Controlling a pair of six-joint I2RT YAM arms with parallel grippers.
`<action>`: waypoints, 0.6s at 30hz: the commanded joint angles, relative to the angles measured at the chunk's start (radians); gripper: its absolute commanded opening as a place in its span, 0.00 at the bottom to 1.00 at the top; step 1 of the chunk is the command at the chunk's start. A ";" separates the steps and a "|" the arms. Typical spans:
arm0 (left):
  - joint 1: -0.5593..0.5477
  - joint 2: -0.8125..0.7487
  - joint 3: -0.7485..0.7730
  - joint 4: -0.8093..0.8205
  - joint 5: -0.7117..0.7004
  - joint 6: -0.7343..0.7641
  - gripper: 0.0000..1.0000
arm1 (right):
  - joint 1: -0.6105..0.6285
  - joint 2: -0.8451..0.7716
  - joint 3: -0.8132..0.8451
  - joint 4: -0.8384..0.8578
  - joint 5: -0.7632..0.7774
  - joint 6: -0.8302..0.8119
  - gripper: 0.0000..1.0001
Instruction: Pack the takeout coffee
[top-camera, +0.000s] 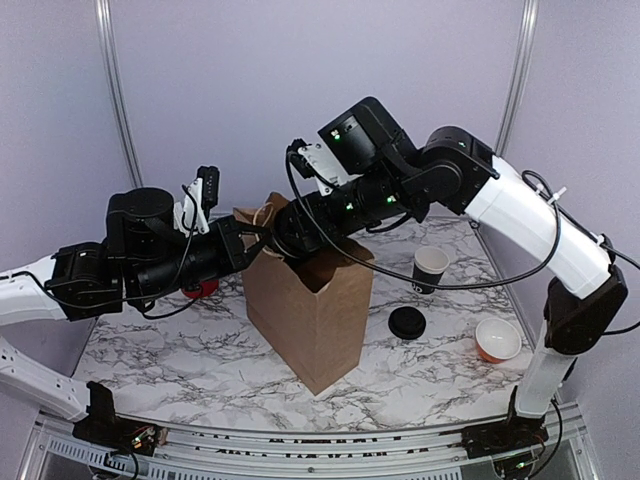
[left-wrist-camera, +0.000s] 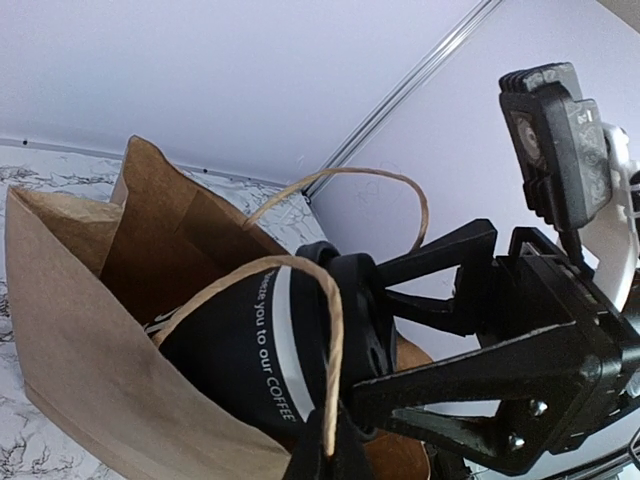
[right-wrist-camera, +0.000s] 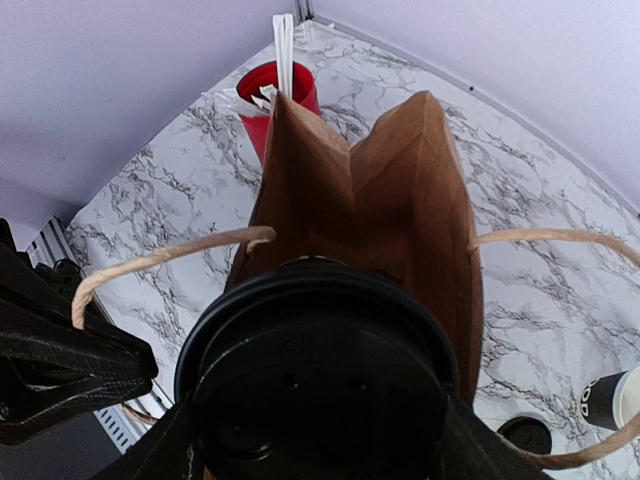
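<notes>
The takeout coffee (left-wrist-camera: 240, 350) is a black cup with white print and a black lid (right-wrist-camera: 320, 370). My right gripper (right-wrist-camera: 318, 430) grips it at the lid end and holds it tilted in the mouth of the brown paper bag (top-camera: 310, 310), its lower part inside. In the top view the right gripper (top-camera: 288, 228) sits over the bag's opening and hides the cup. My left gripper (left-wrist-camera: 330, 455) is shut on the bag's near twine handle (left-wrist-camera: 335, 330), at the bag's left top edge (top-camera: 250, 240).
An open black cup with a white inside (top-camera: 431, 268), a loose black lid (top-camera: 408, 322) and an orange-and-white cup (top-camera: 497, 340) stand right of the bag. A red cup (right-wrist-camera: 275, 95) with white sticks stands behind the bag's left side. Both arms crowd above the bag.
</notes>
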 joint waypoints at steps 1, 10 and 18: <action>-0.006 -0.048 -0.045 0.083 0.009 0.022 0.00 | -0.005 0.043 0.050 -0.064 -0.019 -0.008 0.62; -0.005 -0.107 -0.110 0.125 -0.005 0.043 0.00 | -0.048 0.067 0.028 -0.071 -0.049 -0.016 0.62; -0.006 -0.133 -0.154 0.168 0.001 0.060 0.00 | -0.071 0.137 0.061 -0.119 -0.090 -0.046 0.61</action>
